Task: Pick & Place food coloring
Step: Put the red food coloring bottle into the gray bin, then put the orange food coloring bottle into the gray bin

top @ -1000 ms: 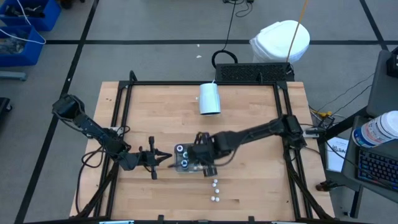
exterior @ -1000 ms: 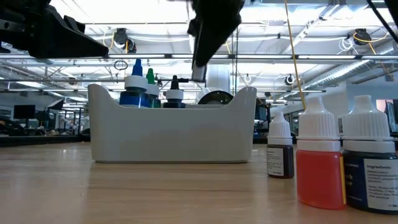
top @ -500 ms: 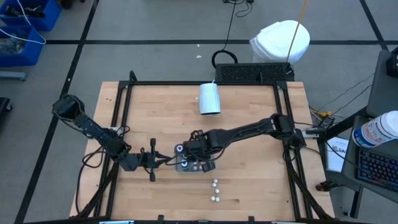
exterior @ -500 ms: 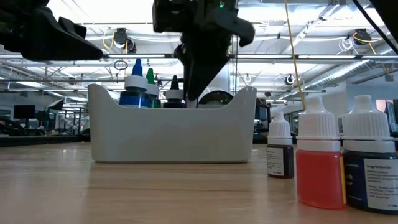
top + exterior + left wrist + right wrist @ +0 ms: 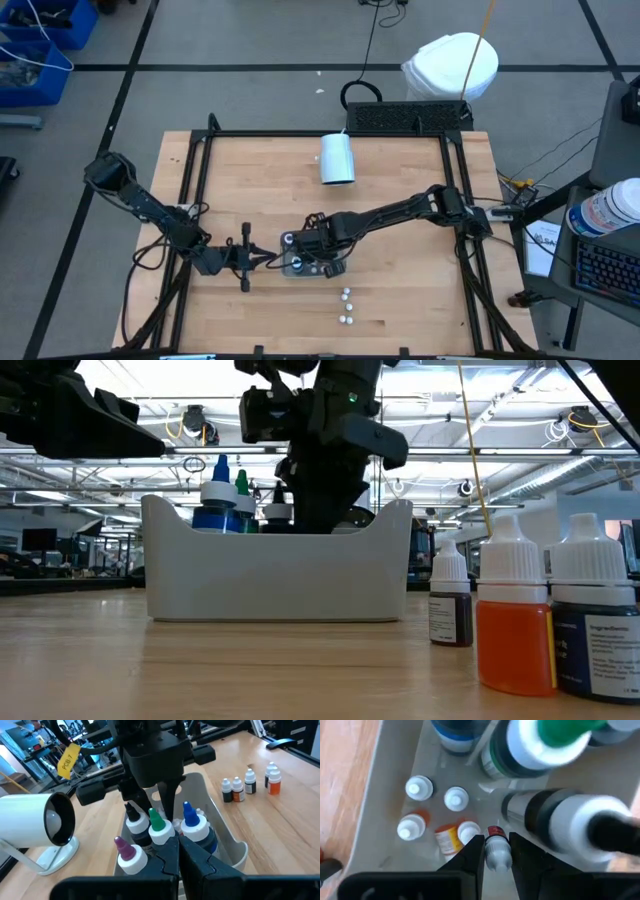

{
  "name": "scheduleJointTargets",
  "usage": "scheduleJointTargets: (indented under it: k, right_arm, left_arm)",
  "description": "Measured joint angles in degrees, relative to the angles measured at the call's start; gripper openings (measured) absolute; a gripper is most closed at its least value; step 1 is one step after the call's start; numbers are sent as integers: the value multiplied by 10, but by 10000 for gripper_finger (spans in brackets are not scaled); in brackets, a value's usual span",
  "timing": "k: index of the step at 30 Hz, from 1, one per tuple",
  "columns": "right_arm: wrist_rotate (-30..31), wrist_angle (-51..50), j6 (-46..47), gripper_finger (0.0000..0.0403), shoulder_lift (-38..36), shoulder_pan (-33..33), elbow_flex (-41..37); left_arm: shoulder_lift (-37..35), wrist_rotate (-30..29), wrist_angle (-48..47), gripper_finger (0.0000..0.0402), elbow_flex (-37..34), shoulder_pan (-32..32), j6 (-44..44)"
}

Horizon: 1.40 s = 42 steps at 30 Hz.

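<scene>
A white tray (image 5: 292, 268) near the table's middle holds food coloring: wide bottles with blue, green and purple tips (image 5: 159, 827) and several small white-capped ones (image 5: 418, 787). My right gripper (image 5: 496, 855) reaches down into the tray (image 5: 275, 570), shut on one small bottle (image 5: 496, 845) among them. My left gripper (image 5: 178, 851) is shut, its tips level above the tray's left end (image 5: 283, 262). More small bottles stand on the wood near the front edge (image 5: 345, 296) (image 5: 515, 615). My right gripper pinches the small bottle's white cap (image 5: 498, 859) between its two fingers, coming from above and pointing steeply down. The bottle's dark red body (image 5: 494, 832) hangs below the fingers inside the tray; whether it rests on the floor I cannot tell. My left gripper's shut tips hover above the tray's left end wall, clear of it.
A white desk lamp stands at the table's far middle. Black frame rails (image 5: 470, 250) run along the table's sides. The tray's walls (image 5: 380, 780) and the wide bottles (image 5: 555, 750) crowd my right gripper.
My right gripper has come down from above the tray into it, shifting slightly toward the table's left, with the small bottle still between its fingers. The tray and my left gripper have stayed put.
</scene>
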Motion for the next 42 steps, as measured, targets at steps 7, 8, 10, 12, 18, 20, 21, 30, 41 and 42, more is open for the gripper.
scheduleJointTargets:
  k: [7,8,10,12,18,20,21,30,41,42]
  right_arm:
    - [-1,35,0,67,0,-8,-38]
    - [-1,36,0,66,0,-9,-41]
    - [-1,35,0,66,0,-11,-45]
    - [-1,35,3,69,0,-11,-46]
    - [-1,36,11,100,0,-11,-46]
    - [-1,37,11,108,0,-11,-46]
    - [-1,36,14,111,0,-11,-46]
    - [1,17,35,118,-38,-8,-39]
    - [16,-2,142,94,-242,63,-67]
    - [19,27,147,87,-262,78,-89]
  left_arm:
    - [0,0,0,10,0,0,0]
    - [0,0,0,10,0,0,0]
    - [0,0,-1,10,0,0,0]
    - [0,0,-1,10,0,0,0]
    - [0,-2,-1,10,0,0,0]
    - [0,-2,-1,10,0,0,0]
    - [0,-2,-1,10,0,0,0]
    - [0,-2,-1,10,0,0,0]
    - [0,1,-1,10,0,0,1]
    - [0,1,-1,10,0,0,0]
